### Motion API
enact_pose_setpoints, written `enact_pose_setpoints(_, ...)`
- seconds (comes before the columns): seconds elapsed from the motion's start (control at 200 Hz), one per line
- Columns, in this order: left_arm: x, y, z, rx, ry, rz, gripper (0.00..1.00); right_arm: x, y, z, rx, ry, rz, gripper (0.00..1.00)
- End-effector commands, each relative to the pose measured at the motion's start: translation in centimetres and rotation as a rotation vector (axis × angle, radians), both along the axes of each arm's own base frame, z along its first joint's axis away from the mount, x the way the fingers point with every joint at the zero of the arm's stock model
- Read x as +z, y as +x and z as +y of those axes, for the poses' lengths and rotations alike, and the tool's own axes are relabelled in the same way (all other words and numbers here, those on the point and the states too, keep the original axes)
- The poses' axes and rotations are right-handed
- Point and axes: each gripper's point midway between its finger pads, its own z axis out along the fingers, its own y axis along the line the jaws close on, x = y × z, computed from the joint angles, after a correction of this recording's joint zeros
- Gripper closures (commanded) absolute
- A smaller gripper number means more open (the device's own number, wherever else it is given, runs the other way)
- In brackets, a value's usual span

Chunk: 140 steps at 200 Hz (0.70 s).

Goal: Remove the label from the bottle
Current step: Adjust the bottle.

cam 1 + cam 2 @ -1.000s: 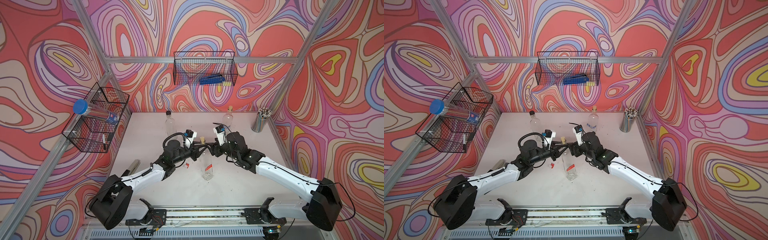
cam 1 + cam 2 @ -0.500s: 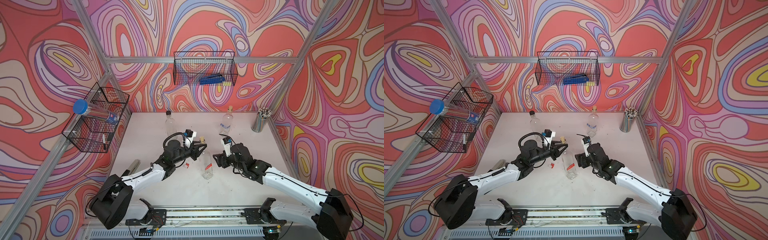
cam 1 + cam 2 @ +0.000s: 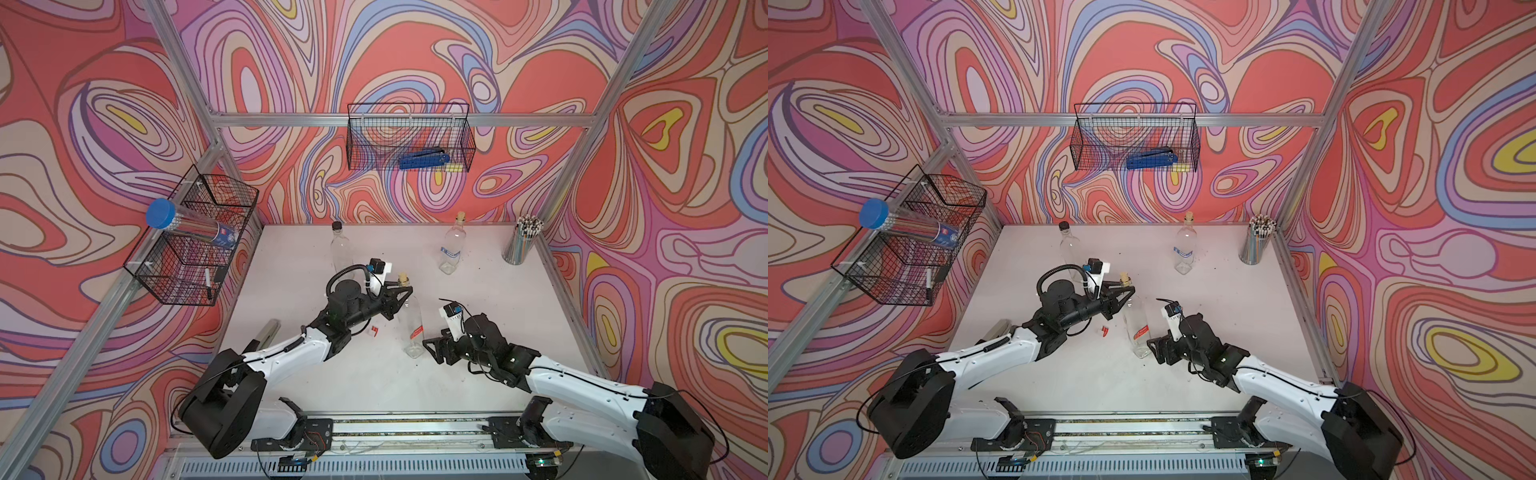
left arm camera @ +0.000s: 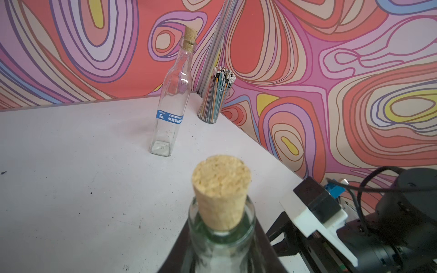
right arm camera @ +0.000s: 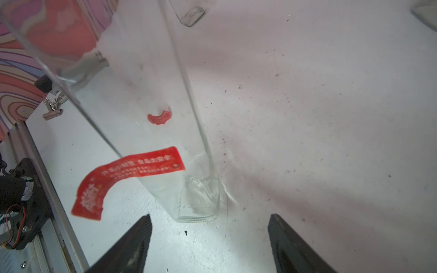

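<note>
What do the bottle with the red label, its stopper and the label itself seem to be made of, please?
Bottle: clear glass by the look, smooth and glossy; the table shows through it.
Stopper: cork, matt and grainy, pale tan.
Red label: thin glossy film or coated paper, I cannot tell which; its peeled end curls free.

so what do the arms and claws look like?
Left arm, right arm: white shells, black joints and bases. Left claw, right claw: black, tapered fingers. White camera bracket on each wrist. Black corrugated hose at left wrist; thin black cables on right.
</note>
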Motion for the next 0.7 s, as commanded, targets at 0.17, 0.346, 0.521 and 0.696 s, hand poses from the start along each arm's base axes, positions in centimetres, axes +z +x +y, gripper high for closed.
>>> enact_pose_setpoints(0.17, 2.9, 0.6, -0.2, 0.021, -0.061, -0.049, 1.00, -0.7, 0.2, 2.7, 0.031, -0.063, -0.138, 0.16)
enact_pose_setpoints(0.346, 2.7, 0.7, -0.1, 0.024, -0.066, -0.039, 1.00, -1.5, 1.4, 2.7, -0.008, -0.090, -0.183, 0.15)
enact_pose_setpoints(0.521, 2.7, 0.7, -0.1, 0.028, -0.066, -0.036, 1.00, -1.3, 1.9, 3.2, -0.005, -0.079, -0.219, 0.14)
enact_pose_setpoints(0.696, 2.5, 0.7, -0.1, 0.029, -0.067, -0.031, 1.00, -1.8, 2.2, 4.1, 0.015, -0.075, -0.217, 0.13)
